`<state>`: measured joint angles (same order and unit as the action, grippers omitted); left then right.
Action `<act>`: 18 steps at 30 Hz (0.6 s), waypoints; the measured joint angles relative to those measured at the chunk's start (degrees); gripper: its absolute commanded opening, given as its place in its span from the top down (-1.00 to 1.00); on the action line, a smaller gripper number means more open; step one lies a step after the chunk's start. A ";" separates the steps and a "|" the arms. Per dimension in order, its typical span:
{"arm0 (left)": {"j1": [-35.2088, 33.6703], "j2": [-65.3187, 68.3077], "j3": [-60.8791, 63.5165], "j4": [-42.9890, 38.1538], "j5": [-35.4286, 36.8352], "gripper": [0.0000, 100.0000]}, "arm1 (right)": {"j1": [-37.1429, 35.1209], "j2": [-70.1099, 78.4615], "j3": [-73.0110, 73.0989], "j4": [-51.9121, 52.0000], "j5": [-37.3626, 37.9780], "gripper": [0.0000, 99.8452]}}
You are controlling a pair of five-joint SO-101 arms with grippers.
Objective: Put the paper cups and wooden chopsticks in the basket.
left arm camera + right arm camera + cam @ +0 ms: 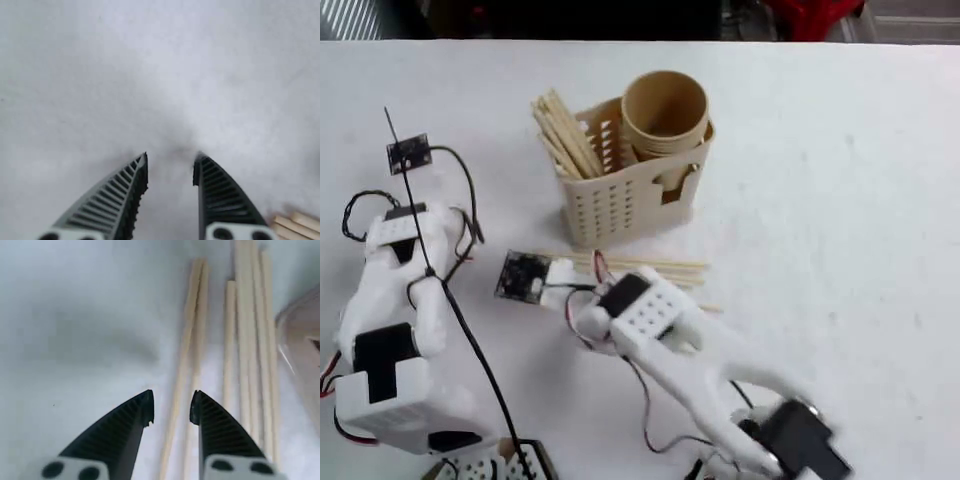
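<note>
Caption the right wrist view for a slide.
Open right gripper poised over loose wooden chopsticks lying on the white table beside the basket.

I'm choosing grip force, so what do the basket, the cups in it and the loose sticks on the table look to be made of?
Basket: probably rigid plastic, matte cream, judging by its even moulded grid of holes.
Cups: likely paper, matte tan, with a thin rolled rim.
Sticks: pale bare wood, seemingly unvarnished since the surface is dull with no gloss; bamboo can't be ruled out.
</note>
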<state>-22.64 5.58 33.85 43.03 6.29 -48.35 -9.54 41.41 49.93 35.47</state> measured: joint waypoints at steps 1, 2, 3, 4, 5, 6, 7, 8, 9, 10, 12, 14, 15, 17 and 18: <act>0.00 0.00 0.00 0.00 0.00 0.66 | 0.00 2.37 0.00 -1.14 0.70 0.73; 0.00 0.00 0.00 0.00 0.00 0.66 | 0.00 4.48 0.00 -2.20 1.05 0.73; 0.00 0.00 0.00 0.00 0.00 0.66 | 0.26 6.07 0.00 -3.08 1.23 0.73; 0.00 0.00 0.00 0.00 0.00 0.66 | 0.44 7.21 0.00 -4.04 1.41 0.73; 0.00 0.00 0.00 0.00 -0.09 0.66 | 0.44 8.09 0.00 -4.84 1.41 0.73; 0.00 0.00 0.00 0.00 -0.35 0.66 | 0.26 8.53 0.00 -5.45 1.41 0.73; 0.00 0.00 0.00 0.00 -0.70 0.66 | 0.70 8.62 0.00 -5.89 1.41 0.73; 0.00 0.00 0.00 0.00 -0.97 0.66 | 1.32 8.97 0.00 -6.33 1.49 0.73; 0.00 0.00 0.00 0.00 -1.05 0.66 | 1.85 9.05 0.00 -6.51 1.49 0.73; 0.00 0.00 0.00 0.00 -1.23 0.66 | 2.29 9.05 0.00 -6.51 1.58 0.74; 0.00 0.00 0.00 0.00 -1.41 0.66 | 3.08 9.14 0.00 -6.68 1.76 0.81; 0.00 0.00 0.00 0.00 -1.41 0.66 | 3.34 9.14 -0.09 -6.77 1.93 0.91; 0.00 0.00 0.00 0.00 -1.41 0.66 | 3.60 9.14 -0.09 -7.03 1.93 0.94; 0.00 0.00 0.00 0.00 -1.41 0.66 | 4.22 9.23 -0.09 -7.47 1.93 0.95; 0.00 0.00 0.00 0.00 -1.41 0.66 | 4.48 9.23 0.09 -7.47 1.93 0.95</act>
<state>-22.64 5.58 33.85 43.03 4.88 -43.87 -0.31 41.49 42.46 37.41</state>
